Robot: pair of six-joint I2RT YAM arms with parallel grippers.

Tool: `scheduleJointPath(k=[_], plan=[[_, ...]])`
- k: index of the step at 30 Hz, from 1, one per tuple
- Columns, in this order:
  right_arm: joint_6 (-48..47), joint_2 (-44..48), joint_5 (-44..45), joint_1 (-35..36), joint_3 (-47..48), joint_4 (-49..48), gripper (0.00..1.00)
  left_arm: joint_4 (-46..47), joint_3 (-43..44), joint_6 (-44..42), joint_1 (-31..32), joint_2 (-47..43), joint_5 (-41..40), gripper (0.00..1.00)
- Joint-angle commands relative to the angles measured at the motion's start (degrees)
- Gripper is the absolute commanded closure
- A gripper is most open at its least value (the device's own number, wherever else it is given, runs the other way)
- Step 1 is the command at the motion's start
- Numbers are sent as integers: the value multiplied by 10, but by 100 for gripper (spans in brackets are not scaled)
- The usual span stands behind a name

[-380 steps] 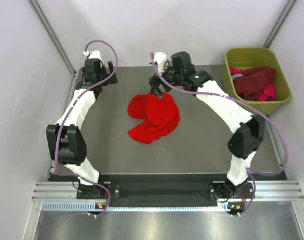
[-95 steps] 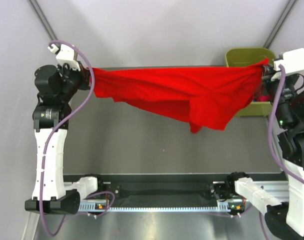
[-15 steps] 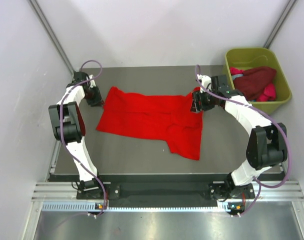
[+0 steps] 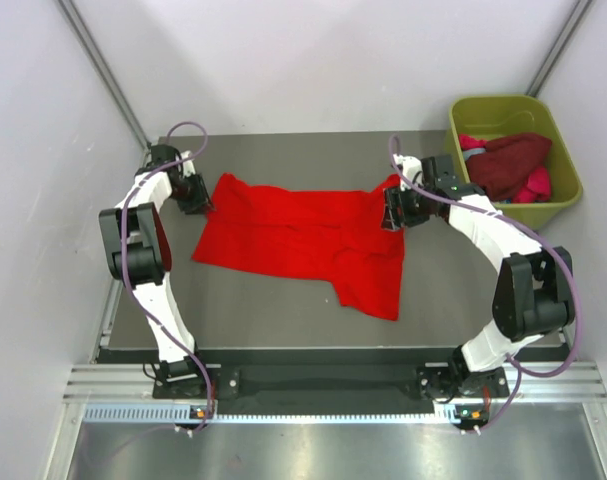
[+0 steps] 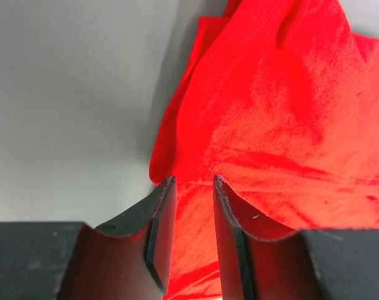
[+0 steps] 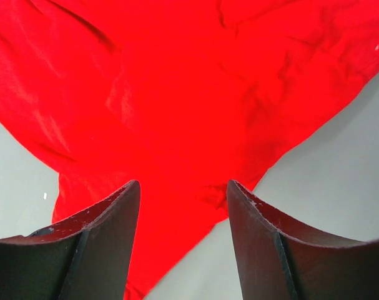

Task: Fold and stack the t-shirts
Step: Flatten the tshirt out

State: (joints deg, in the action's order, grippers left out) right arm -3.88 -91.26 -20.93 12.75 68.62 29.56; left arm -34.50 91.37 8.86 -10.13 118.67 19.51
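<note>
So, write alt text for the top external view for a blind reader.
A bright red t-shirt lies spread on a grey table, the left gripper and right gripper at its far corners. An olive tub at far right holds darker shirts.

**Two white-and-black arms, each trailed by a lilac cable**
The left arm [image 4: 155, 312] and right arm [image 4: 486, 226] are built from smooth white links joined by bulky black joint housings [image 4: 529, 292]. A thin lilac cable [image 4: 569, 300] is run along each, and black bases [image 4: 175, 372] are fixed at the near edge of the bench [image 4: 283, 325]. The left gripper [image 5: 192, 181] and right gripper [image 6: 183, 184] are fitted with matte black, tapered fingers [image 6: 105, 247], flecked with pale specks.
</note>
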Motion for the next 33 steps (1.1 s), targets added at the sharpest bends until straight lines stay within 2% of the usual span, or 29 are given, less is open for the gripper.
scheduleJointPath(k=[1,25,28,29,33], plan=[[-5,34,2,6,-9,-11,42,5,19,-4,0,6,8,64],[-5,5,7,7,15,-14,41,11,61,-19,5,57,-8,65],[-5,3,7,6,20,-14,41,14,64,-19,5,62,-8,68],[-5,2,7,7,20,-15,41,15,63,-19,6,64,-4,72],[-6,1,11,7,23,-15,41,15,65,-20,7,67,1,76]])
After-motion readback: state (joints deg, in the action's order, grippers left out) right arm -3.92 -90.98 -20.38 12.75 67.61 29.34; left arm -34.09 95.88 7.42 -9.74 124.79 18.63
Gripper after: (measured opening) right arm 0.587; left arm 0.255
